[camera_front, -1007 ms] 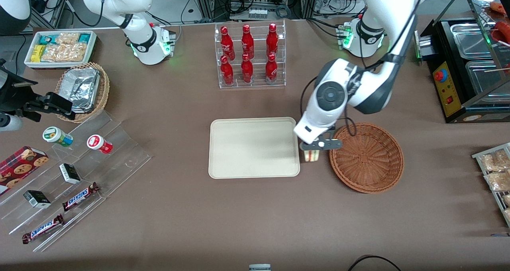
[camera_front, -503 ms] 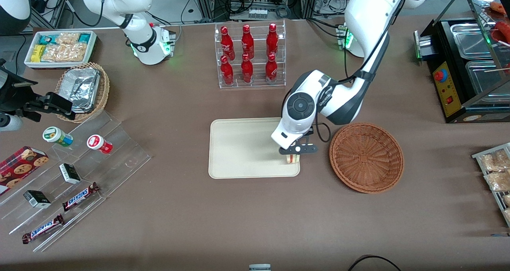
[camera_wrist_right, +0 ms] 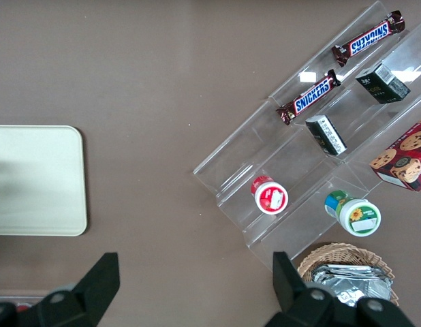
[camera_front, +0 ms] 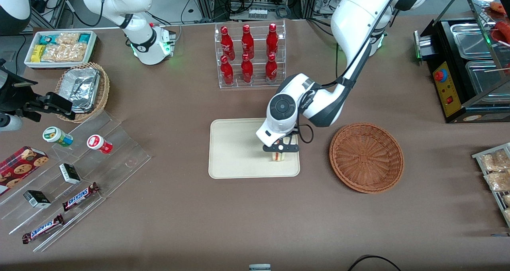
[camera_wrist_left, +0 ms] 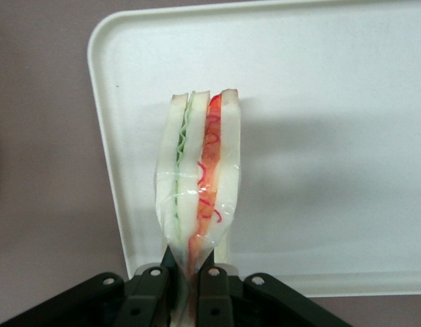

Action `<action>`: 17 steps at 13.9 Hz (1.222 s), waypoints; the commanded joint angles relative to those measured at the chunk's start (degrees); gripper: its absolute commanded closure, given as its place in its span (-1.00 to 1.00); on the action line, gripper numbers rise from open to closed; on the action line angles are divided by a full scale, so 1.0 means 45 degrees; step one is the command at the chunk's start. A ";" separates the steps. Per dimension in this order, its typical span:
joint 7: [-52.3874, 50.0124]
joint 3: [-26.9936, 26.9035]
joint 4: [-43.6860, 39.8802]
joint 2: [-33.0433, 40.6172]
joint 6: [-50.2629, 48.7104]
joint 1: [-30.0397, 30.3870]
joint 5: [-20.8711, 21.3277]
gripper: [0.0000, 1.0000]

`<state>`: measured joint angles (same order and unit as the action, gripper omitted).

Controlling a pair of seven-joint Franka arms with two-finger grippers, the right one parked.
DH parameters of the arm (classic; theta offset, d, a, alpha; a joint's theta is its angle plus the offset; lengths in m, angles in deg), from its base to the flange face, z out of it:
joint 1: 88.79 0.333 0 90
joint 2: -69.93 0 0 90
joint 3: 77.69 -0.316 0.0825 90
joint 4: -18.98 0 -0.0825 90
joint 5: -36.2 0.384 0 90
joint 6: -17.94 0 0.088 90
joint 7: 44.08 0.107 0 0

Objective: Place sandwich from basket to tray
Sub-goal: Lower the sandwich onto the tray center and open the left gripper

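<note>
ok, near edge of the desk (camera_front: 255,223) first: a clear stepped display rack (camera_front: 79,175) is sitting toward the parked arm's end, carrying snickers bars (camera_front: 81,196), small dark boxes (camera_front: 69,173), a cookie box (camera_front: 20,168) and two lidded cups (camera_front: 99,144). farther from the front camera, the tray (camera_front: 235,159) is lying flat mid-desk and the basket (camera_front: 366,157) is sitting beside it, toward the working arm's end, apart from it and holding nothing. the gripper (camera_front: 280,148) is hanging over the tray's end nearest the basket, clamping the sandwich (camera_front: 278,156) by its narrow end. in the left wrist view the black fingers (camera_wrist_left: 212,286) are pinching the wrapped wedge (camera_wrist_left: 200,184), cut edge with green and red filling showing, with the tray (camera_wrist_left: 333,102) underneath; can't tell whether the sandwich is touching the tray surface. farther still, a clear rack of red bottles (camera_front: 249,54) is standing upright. toward the parked arm's end, a tan wicker basket with foil containers (camera_front: 83,89) is sitting next to a white bin of snack packets (camera_front: 59,48).
</note>
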<state>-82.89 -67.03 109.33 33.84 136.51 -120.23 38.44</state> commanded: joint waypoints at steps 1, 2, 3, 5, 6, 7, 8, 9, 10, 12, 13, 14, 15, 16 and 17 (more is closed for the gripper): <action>0.0361 -0.0024 -0.0837 -0.0513 -0.0077 -0.0103 -0.0341 1.00; 0.0381 -0.0043 -0.1052 -0.0709 -0.0078 -0.0142 -0.0342 1.00; 0.0361 -0.0044 -0.1113 -0.0826 -0.0078 -0.0278 -0.0342 1.00; 0.0283 -0.0044 -0.1113 -0.1022 -0.0078 -0.0357 -0.0323 1.00; 0.0302 -0.0044 -0.1152 -0.1120 -0.0058 -0.0357 -0.0322 1.00; 0.0341 -0.0044 -0.1210 -0.1159 -0.0058 -0.0357 -0.0303 1.00; 0.0361 -0.0044 -0.1230 -0.1237 -0.0058 -0.0357 -0.0264 1.00; 0.0342 -0.0063 -0.1230 -0.1238 -0.0058 -0.0357 -0.0244 1.00; 0.0322 -0.0063 -0.1230 -0.1276 -0.0058 -0.0338 -0.0244 1.00; 0.0361 -0.0063 -0.1250 -0.1296 -0.0058 -0.0318 -0.0244 -0.61; 0.0187 -0.0083 -0.1250 -0.1296 -0.0058 -0.0318 -0.0244 -1.00; 0.0127 -0.0083 -0.1250 -0.1277 -0.0058 -0.0318 -0.0264 -1.00; 0.0127 -0.0083 -0.1269 -0.1296 -0.0058 -0.0337 -0.0283 -1.00; 0.0127 -0.0083 -0.1366 -0.1277 -0.0116 -0.0338 -0.0225 -1.00; 0.0127 -0.0083 -0.1367 -0.1277 -0.0117 -0.0318 -0.0263 -1.00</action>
<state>-82.10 -67.06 105.30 29.01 136.56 -121.28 37.85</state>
